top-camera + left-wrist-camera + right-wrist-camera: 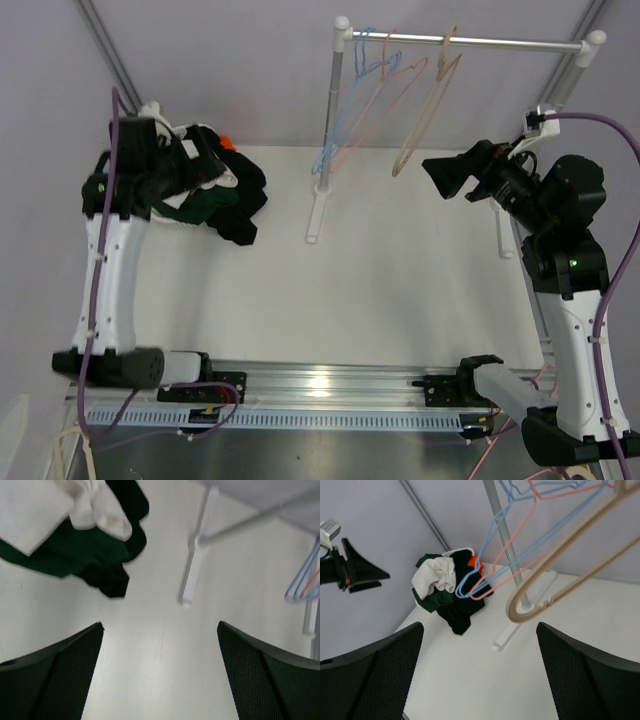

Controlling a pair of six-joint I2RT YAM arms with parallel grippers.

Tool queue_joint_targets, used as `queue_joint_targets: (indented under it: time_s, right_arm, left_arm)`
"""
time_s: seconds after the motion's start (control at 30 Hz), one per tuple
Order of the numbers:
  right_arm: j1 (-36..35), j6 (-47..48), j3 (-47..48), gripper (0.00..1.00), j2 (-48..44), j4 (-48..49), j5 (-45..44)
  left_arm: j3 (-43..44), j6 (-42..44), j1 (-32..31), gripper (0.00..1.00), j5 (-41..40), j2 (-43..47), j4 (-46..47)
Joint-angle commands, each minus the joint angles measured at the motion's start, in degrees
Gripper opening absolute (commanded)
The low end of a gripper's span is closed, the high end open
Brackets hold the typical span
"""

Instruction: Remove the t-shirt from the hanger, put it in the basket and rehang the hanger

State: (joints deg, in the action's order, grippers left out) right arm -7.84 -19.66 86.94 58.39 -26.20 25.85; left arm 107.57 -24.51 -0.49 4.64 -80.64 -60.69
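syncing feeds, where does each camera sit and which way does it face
Top external: above and behind the bases, looking down on the table; left arm and right arm show.
Left wrist: on the left arm, facing down at the clothes pile and rack foot; open left fingers at bottom.
Right wrist: on the right arm, facing left past the beige hanger; open right fingers at bottom.
Shared: both wrist views see the clothes pile and rack foot.

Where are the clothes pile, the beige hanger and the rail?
clothes pile (235, 200): top view, on dark cloth near its middle.
beige hanger (510, 609): right wrist view, on its curved lower end.
rail (500, 43): top view, on the horizontal bar.
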Motion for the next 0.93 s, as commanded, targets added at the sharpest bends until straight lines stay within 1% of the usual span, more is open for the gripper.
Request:
queue_joint_targets:
  time_s: [0.0,0.07,0.1,0.17,0.2,0.23,0.33,0.37,0.47,0.63,0.73,0.9]
  right_arm:
    - [-0.43,0.5,-5.18,0.99,-3.62,-0.08,-4.57]
    - [-0.34,0.15,-8.0,0.99,-6.25,-0.43,-5.71]
    - [-0.43,-0.81,-10.79,0.99,-7.23,-0.7,-6.41]
    - [-0.43,-1.34,-13.97,0.99,-10.21,-0.87,-6.42]
    - [-0.51,-2.3,-17.29,0.99,-11.44,-0.87,-7.29]
    - [-0.51,-2.57,-18.98,0.99,-13.37,-0.7,-7.47]
    - [-0.51,-2.75,-24.33,1.0,-16.11,-0.7,-7.91]
    - [-0.51,-2.75,-25.49,1.0,-16.9,-0.52,-8.0]
    - [-0.51,-3.19,-28.66,0.99,-19.45,-0.17,-9.14]
    - [-0.51,-2.93,-28.93,0.99,-20.6,-1.23,-8.8]
    - [-0.51,-2.84,-28.49,0.99,-19.81,-1.93,-7.65]
    - [-0.51,-3.02,-28.14,1.0,-19.54,-1.76,-8.53]
  left_arm:
    - [-20.01,6.31,-2.14,1.0,3.25,19.55,9.43]
    - [-25.45,6.5,-2.14,1.0,5.02,27.52,11.9]
    - [-32.27,6.41,-2.14,0.99,5.72,34.43,13.47]
    - [-36.18,5.97,-2.14,0.99,8.26,40.53,14.8]
    - [-39.16,5.79,-2.14,0.99,9.06,43.0,15.24]
    - [-41.97,5.44,-2.14,0.99,10.46,47.29,15.77]
    - [-47.34,4.92,-2.14,1.0,11.18,53.89,16.74]
    - [-49.28,4.83,-2.14,1.0,10.91,54.97,17.18]
    - [-51.05,4.82,-2.14,0.99,10.56,56.65,17.53]
    - [-49.3,5.79,-2.14,0.99,10.21,53.93,15.78]
    - [-48.95,5.79,-2.14,1.0,10.56,52.96,15.95]
    - [-48.42,5.97,-2.14,1.0,11.53,50.76,16.56]
